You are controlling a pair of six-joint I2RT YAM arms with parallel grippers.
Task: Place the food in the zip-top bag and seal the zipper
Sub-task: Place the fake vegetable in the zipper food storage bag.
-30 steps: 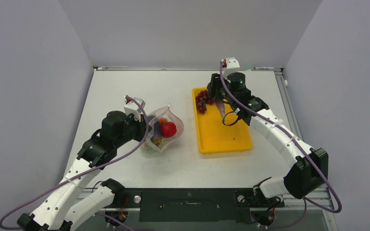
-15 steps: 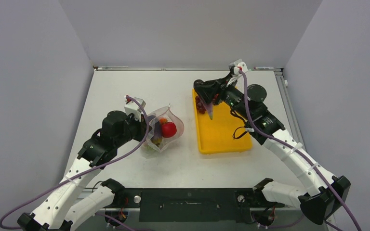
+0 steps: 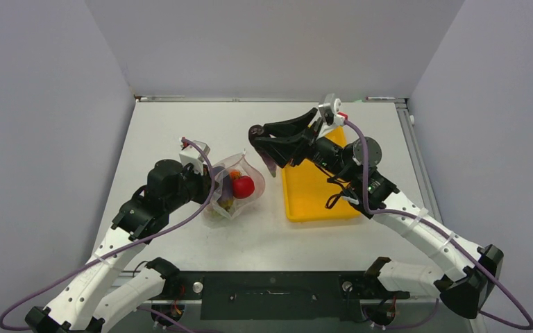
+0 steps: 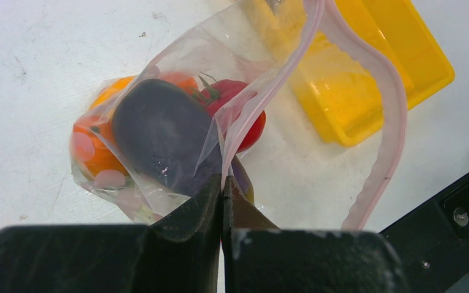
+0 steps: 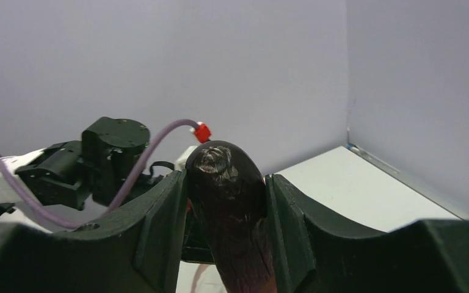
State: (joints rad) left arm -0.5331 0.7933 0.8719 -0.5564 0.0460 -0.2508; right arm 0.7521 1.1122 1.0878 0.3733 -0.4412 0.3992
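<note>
Pinching bag [image 4: 177,67]: left pincer [image 4: 223,186]. Right pincer [image 5: 226,177] clamps one eggplant [image 5: 229,213]. Maybe four pieces [image 4: 159,134] bagged.

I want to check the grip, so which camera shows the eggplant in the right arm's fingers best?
The right wrist view: the eggplant fills the middle, clamped between the right fingers. The top view shows its dark end at the fingertips and its purple part hanging down. The left wrist view misses it, showing a second eggplant in the bag.
</note>
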